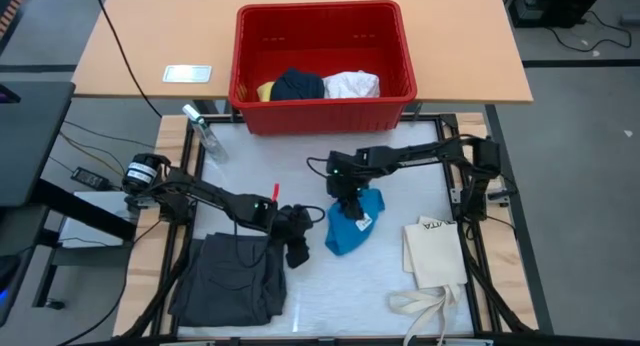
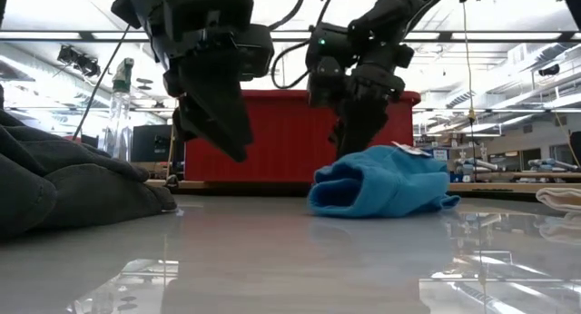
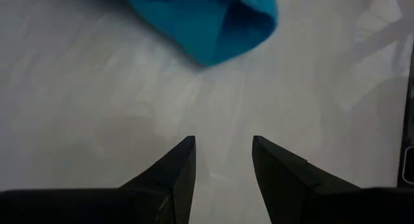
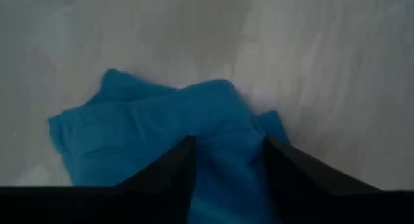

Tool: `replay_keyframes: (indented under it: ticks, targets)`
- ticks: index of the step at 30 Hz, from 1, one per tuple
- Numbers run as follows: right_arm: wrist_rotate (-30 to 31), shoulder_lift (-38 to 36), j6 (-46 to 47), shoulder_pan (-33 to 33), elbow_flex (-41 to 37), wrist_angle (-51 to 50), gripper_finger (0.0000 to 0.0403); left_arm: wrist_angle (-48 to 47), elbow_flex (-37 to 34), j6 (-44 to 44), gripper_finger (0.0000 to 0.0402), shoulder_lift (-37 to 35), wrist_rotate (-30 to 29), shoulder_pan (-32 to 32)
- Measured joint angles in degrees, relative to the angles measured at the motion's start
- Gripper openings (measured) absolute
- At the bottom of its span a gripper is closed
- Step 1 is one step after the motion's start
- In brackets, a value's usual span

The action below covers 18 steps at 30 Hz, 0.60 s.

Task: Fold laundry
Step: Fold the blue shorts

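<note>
On my white table [image 1: 320, 286] I count one bright blue garment [image 1: 354, 226], bunched near the middle, and one pair of dark grey shorts [image 1: 228, 278], lying flat at the near left corner. One cream tote bag [image 1: 436, 254] with long straps lies at the near right. Behind the table stands one red bin [image 1: 322, 106] holding three more cloth pieces side by side: one yellow [image 1: 266, 91], one navy [image 1: 298, 85] and one white [image 1: 352, 85]. One clear bottle [image 1: 205, 132] stands at the table's far left corner. I have two tools. My right tool [image 4: 226, 160] is down on the blue garment, its two fingers partly apart with blue cloth bulging up between them, touching the fabric; I cannot tell whether it grips the cloth or only presses into it. My left tool [image 3: 223, 160] hangs above bare table between the shorts and the blue garment, its fingers partly apart and holding nothing, with the blue garment just ahead of it.
</note>
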Motion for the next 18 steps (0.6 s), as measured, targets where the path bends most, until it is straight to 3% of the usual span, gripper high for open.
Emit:
replay_keyframes:
  ticks: [6, 12, 18]
  targets:
    - [2.87, -2.7, 0.48, 0.48, 0.07, -6.99, 0.0024, -0.04, 0.02, -0.02, 0.0156, 0.0, -0.61, 0.88]
    - [15.26, -14.51, 4.38, 2.22, 0.07, -10.32, 0.0006, 0.02, 0.02, 1.87, 0.0156, 0.0, -0.61, 3.21]
    - [36.89, -28.95, 5.02, 4.69, 0.09, -10.18, 0.0004, -1.44, 0.28, 6.48, 0.0156, -0.61, -0.59, 7.67]
